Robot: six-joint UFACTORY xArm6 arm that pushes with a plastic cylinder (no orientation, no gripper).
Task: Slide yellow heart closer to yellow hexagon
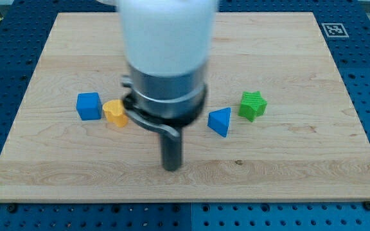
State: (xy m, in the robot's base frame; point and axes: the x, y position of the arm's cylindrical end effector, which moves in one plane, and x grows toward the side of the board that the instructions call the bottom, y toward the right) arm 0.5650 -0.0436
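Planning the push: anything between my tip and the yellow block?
Camera view: only bare board between my tip and the yellow block, up-left of it.

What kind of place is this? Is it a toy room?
Probably a robot lab, not a toy room: a wooden board lies on a blue table with holes, a printed marker sits in the corner, and my tip pushes blocks.

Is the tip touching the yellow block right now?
No. My tip sits apart from the yellow block, lower and toward the view's right.

Four blocks in view: blue cube (88, 106), yellow block (115, 113), blue triangle (220, 121), green star (253, 105)
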